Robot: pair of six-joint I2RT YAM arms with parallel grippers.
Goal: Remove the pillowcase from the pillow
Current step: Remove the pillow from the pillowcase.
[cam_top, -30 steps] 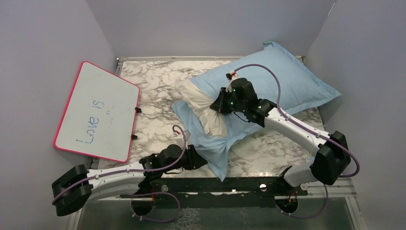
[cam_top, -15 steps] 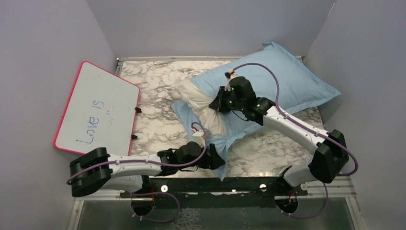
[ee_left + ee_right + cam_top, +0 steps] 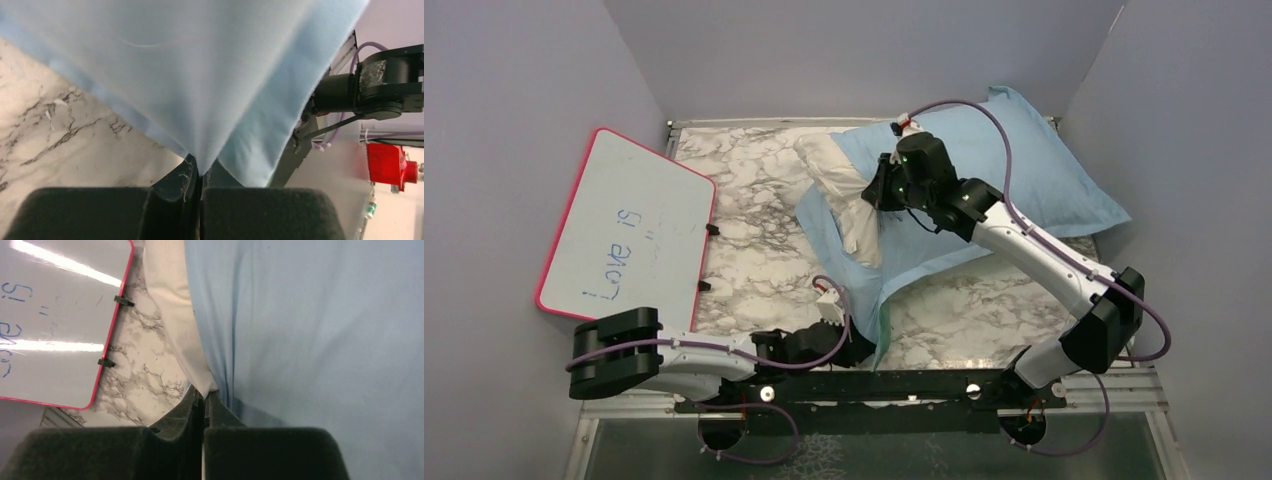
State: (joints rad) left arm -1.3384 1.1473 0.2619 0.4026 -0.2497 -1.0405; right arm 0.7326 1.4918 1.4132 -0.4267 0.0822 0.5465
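The light blue pillowcase [image 3: 1024,165] covers most of the pillow at the back right, and its loose open end [image 3: 869,295] trails toward the near edge. My left gripper [image 3: 861,350] is shut on that end's corner; in the left wrist view the blue pillowcase [image 3: 200,75] rises taut from the left gripper [image 3: 200,172]. The cream-white pillow [image 3: 844,195] sticks out of the case at the left. My right gripper [image 3: 871,195] is shut on the pillow's exposed fabric; the right wrist view shows the cream pillow [image 3: 175,315] pinched in the right gripper [image 3: 204,397] beside the blue pillowcase [image 3: 325,340].
A pink-framed whiteboard [image 3: 629,232] with blue writing leans at the left of the marble table [image 3: 754,180]. Grey walls close in the back and both sides. The black base rail [image 3: 904,385] runs along the near edge.
The left gripper moved in under the pillowcase's near corner and shut on it. The right gripper has pulled the pillow's end up and back, so the case's open end now hangs stretched.
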